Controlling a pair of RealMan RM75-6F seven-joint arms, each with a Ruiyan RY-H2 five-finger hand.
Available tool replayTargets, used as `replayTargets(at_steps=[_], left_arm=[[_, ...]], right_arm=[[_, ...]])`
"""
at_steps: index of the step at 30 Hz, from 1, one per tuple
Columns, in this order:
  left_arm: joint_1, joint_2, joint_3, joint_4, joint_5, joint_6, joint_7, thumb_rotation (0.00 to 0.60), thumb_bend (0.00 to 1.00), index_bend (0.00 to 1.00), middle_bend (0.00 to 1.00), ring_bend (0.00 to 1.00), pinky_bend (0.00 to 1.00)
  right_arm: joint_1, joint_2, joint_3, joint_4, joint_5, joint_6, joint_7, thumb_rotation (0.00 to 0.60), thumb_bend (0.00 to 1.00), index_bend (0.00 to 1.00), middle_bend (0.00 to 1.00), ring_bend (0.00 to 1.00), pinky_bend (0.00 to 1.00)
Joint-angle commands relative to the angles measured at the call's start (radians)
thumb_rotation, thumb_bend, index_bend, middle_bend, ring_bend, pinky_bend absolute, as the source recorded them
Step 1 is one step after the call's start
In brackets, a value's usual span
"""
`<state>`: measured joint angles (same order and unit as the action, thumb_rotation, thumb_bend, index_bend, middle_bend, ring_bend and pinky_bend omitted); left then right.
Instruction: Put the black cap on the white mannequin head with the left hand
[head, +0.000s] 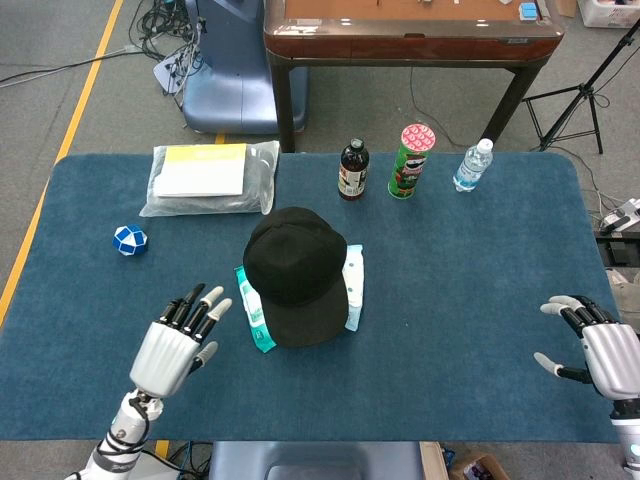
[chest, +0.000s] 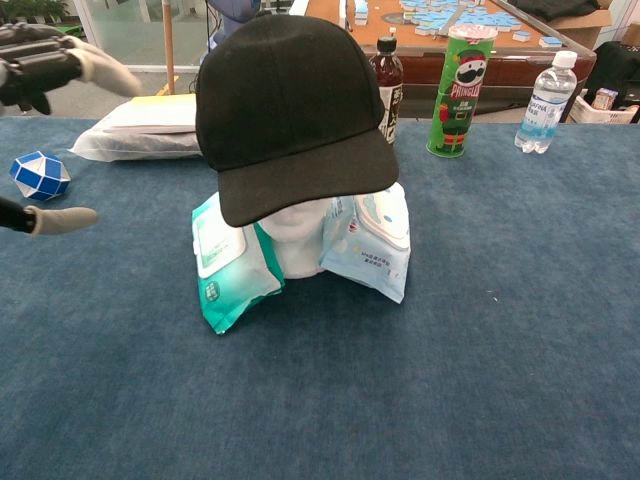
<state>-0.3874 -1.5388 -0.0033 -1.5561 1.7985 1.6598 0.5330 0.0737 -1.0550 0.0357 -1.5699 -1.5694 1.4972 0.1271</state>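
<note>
The black cap (head: 295, 270) (chest: 285, 110) sits on the white mannequin head (chest: 300, 240), brim pointing toward me and covering most of the face. My left hand (head: 178, 340) is at the table's front left, well apart from the cap, holding nothing, its fingers spread; in the chest view only its fingertips (chest: 60, 65) show at the left edge. My right hand (head: 598, 350) hangs open at the table's right front corner, holding nothing.
Two wet-wipe packs (chest: 225, 265) (chest: 370, 240) lean against the mannequin head. A blue-white puzzle ball (head: 129, 239) lies at the left, a bagged yellow book (head: 205, 177) behind it. A dark bottle (head: 352, 170), green Pringles can (head: 411, 160) and water bottle (head: 472, 165) stand along the back.
</note>
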Motion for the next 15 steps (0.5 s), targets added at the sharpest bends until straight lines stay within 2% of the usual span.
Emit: replayTargets(at_steps=[1,8,15], left_arm=[[0.052,0.062,0.013,-0.012,-0.018,0.046,-0.064,0.6,0.04,0.32,0.25,0.17,0.36],[0.134,0.141,0.038,-0.014,-0.061,0.089,-0.185,0.6,0.04,0.33,0.25,0.17,0.36],[0.166,0.29,0.126,-0.032,-0.058,0.011,-0.328,0.6,0.04,0.33,0.25,0.17,0.36]], right_arm=[[0.002,-0.005,-0.001,-0.004,0.0,-0.004,-0.015,0.6,0.12,0.32,0.28,0.2,0.38],[0.005,-0.021,-0.001,-0.012,0.005,-0.012,-0.067,0.6,0.12,0.32,0.28,0.2,0.38],[0.003,-0.035,0.004,-0.017,0.022,-0.014,-0.107,0.6,0.12,0.32,0.28,0.2,0.38]])
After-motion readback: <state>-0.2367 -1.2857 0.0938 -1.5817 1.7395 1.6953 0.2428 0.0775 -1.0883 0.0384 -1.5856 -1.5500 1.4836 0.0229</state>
